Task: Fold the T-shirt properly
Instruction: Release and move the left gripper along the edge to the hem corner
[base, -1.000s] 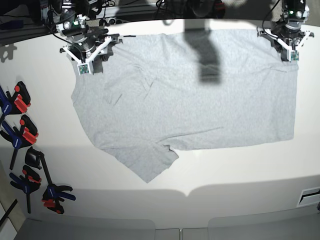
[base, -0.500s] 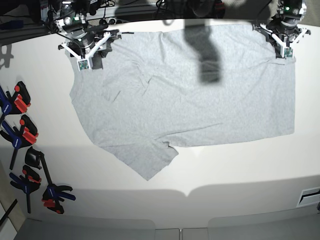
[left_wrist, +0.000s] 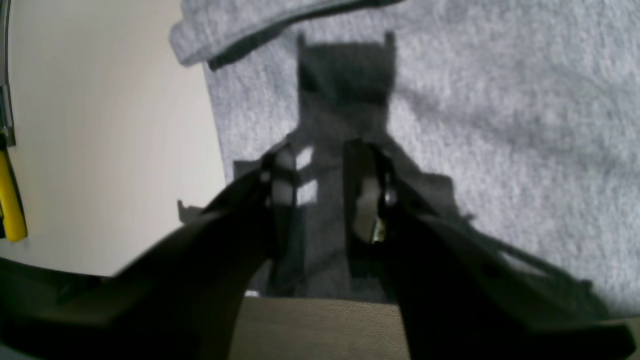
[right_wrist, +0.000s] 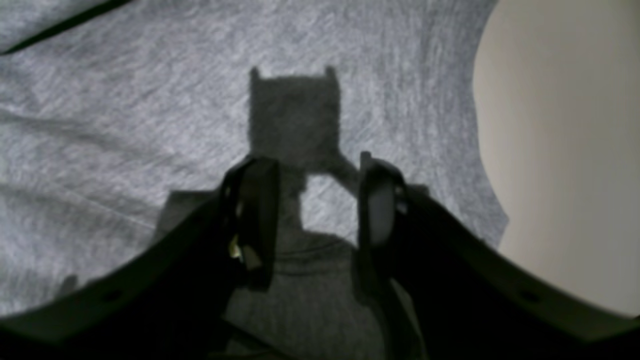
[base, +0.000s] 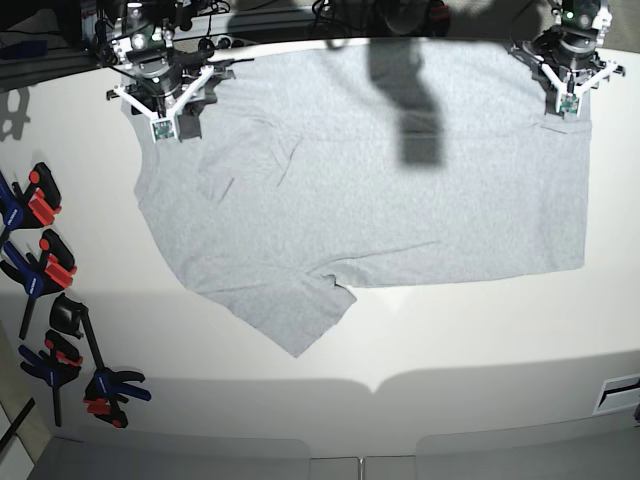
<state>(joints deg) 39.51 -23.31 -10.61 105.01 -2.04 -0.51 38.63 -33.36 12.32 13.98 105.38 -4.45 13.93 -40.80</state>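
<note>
Both grippers have been drawing the shirt (base: 370, 190) farther up the desk (base: 480, 340). It is lying spread out, plain grey, one sleeve pointing forward. The left gripper (left_wrist: 325, 200) and right gripper (right_wrist: 315, 210) are seemingly standing parted, grasping nothing.

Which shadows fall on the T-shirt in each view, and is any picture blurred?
Base view: a dark, arm-shaped shadow crosses the T-shirt near its far edge. Left wrist view: the left gripper casts a hard-edged shadow onto the cloth; its fingers look blurred. Right wrist view: the right gripper casts a similar shadow, and the whole picture is slightly soft.
</note>
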